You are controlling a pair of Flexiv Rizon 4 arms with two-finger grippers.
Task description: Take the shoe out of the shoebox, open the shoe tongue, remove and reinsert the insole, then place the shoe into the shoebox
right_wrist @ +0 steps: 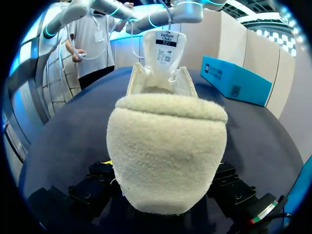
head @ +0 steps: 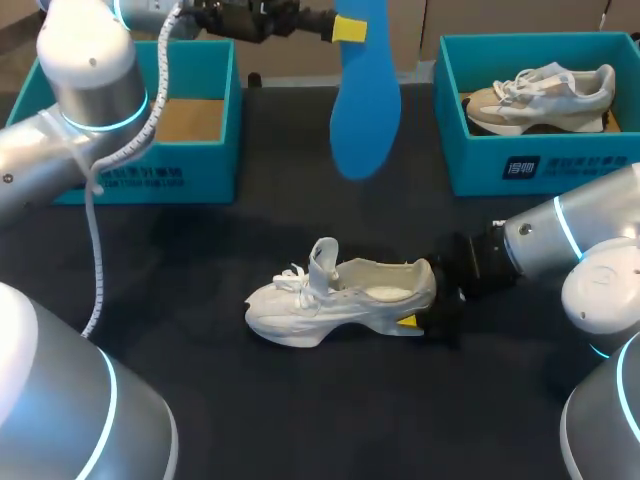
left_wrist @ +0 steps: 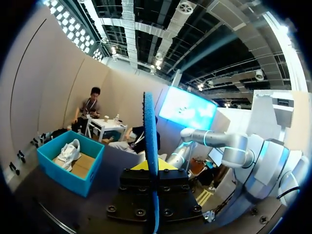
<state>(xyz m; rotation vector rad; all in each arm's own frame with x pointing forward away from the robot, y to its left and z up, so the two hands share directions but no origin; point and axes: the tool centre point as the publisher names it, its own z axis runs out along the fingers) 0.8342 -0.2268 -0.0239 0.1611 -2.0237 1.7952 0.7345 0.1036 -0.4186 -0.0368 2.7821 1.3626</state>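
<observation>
A white shoe point(head: 340, 295) stands on the dark table with its tongue point(right_wrist: 163, 53) pulled upright. My right gripper point(head: 425, 312) is at its heel, and the fleecy heel point(right_wrist: 165, 146) fills the space between the fingers, which are shut on it from both sides. High over the back of the table my left gripper point(head: 345, 28) is shut on the upper end of a blue insole point(head: 365, 110), which hangs down well above the shoe. In the left wrist view the insole point(left_wrist: 150, 146) shows edge-on between the yellow tips of the left gripper point(left_wrist: 151, 168).
A teal shoebox point(head: 200, 165) at the back left shows only its brown cardboard floor. A second teal shoebox point(head: 540, 165) at the back right holds a beige shoe point(head: 540, 95). The left arm's white cable hangs over the table's left side.
</observation>
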